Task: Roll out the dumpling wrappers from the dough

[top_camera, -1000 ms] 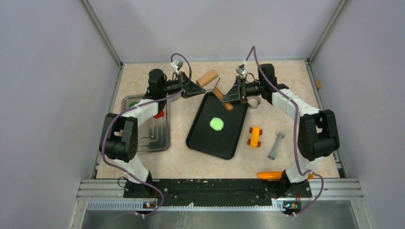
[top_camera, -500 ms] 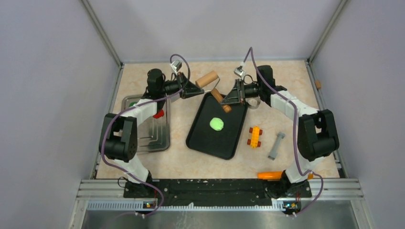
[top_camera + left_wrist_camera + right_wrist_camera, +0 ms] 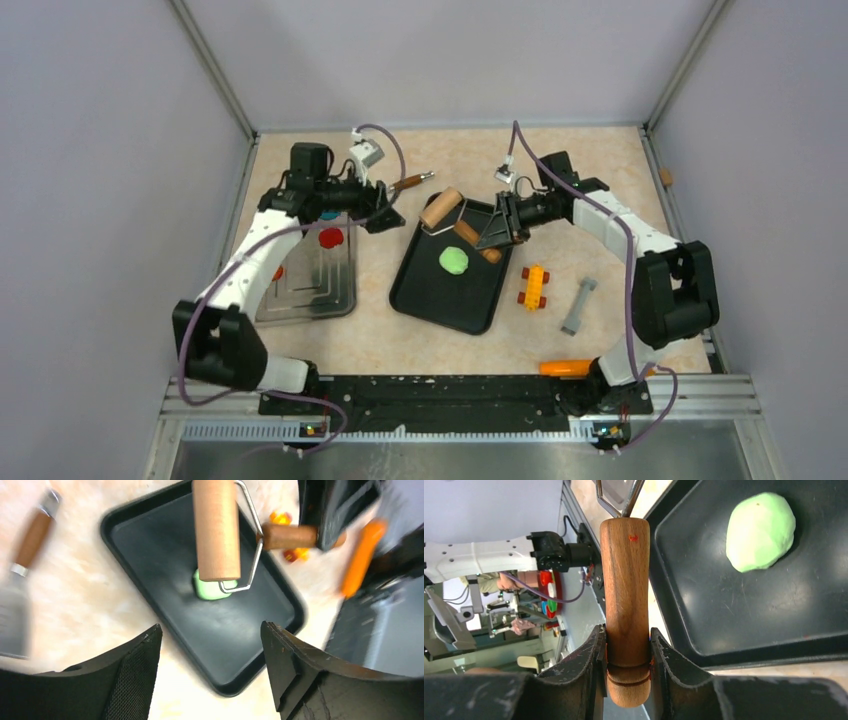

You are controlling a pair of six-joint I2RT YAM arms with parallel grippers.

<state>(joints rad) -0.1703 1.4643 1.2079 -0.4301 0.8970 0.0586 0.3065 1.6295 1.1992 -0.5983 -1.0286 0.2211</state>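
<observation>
Near the middle of the black tray (image 3: pixel 440 300) lies the dough (image 3: pixel 454 260), a soft lime-green blob, with the wooden rolling pin (image 3: pixel 440 208) at the tray's far left corner. The right gripper (image 3: pixel 626 640) clamps the pin's brown handle (image 3: pixel 625 595). The left gripper (image 3: pixel 388 213) hangs beside that corner, jaws wide and empty.

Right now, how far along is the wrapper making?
Early. Done: the dough lies on the tray, a thick lump. In hand: the right fingers grip the handle, roller near the dough; left fingers open, empty. Left: rolling it flat; no wrappers visible.
</observation>
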